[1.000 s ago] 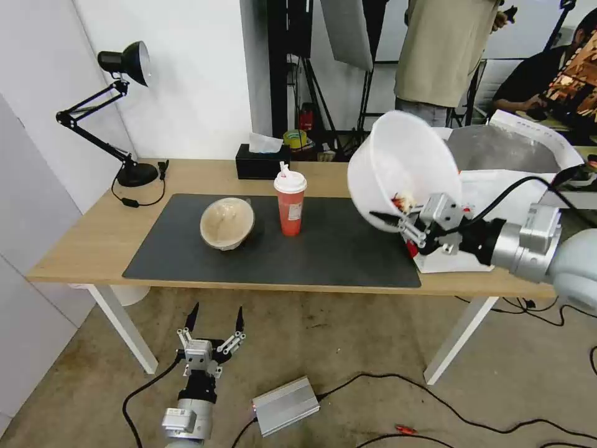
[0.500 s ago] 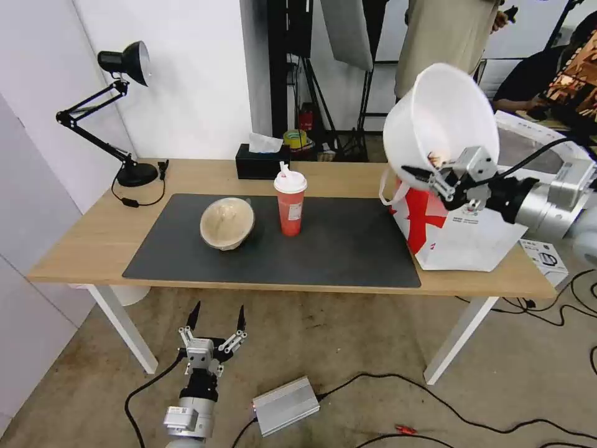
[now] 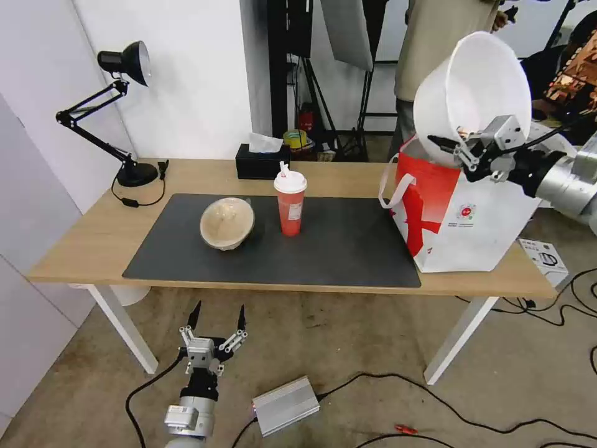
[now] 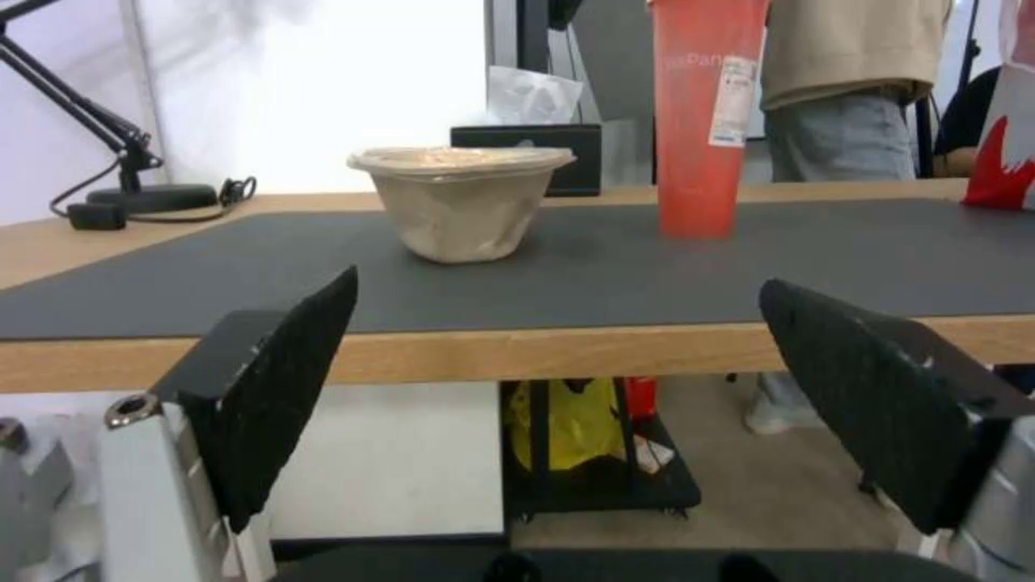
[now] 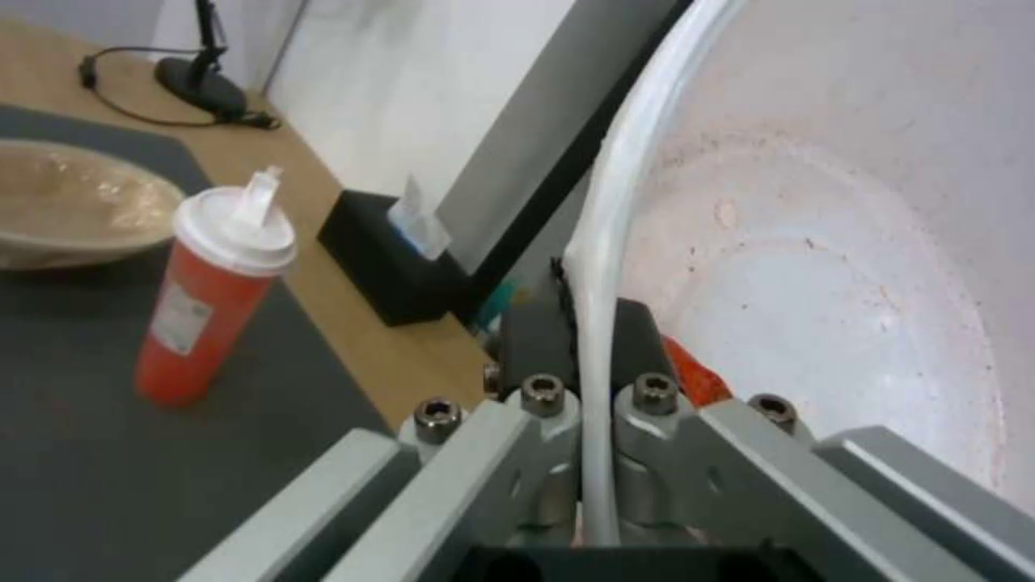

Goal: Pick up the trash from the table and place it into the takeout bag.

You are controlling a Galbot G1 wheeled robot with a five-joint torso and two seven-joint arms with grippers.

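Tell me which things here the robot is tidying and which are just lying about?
Part of the job:
- large white round bowl, clamped in the right gripper above the bag
- tall red drink cup
- beige lidded bowl
- red-and-white takeout bag

Just lying about:
- black tissue box
- black desk lamp
- silver metal box on the floor

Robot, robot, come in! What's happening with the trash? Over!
Right gripper clamped on white bowl rim, tilted above takeout bag. Left gripper open, parked in front of table. Nothing blocking.
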